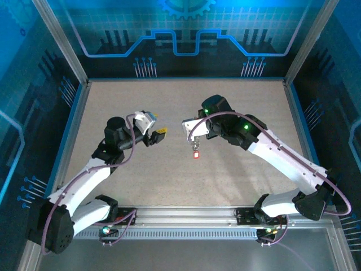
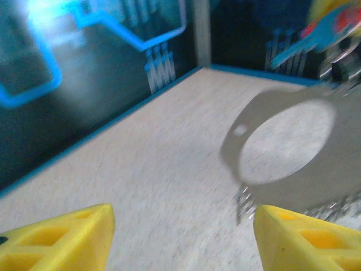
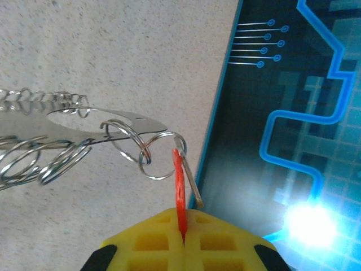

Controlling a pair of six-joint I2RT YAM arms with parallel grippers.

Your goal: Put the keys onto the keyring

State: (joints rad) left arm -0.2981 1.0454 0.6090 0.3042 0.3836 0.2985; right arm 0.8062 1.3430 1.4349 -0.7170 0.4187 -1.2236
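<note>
The right pincer is closed on a red key above the desk; small rings join this key to the silvery keyring. The left pincer stands open near it, holding nothing.

A thin red key stands on edge, pinched in the right gripper. Small shiny rings link it to the keyring, a flat silver loop, up over the table's middle.
</note>
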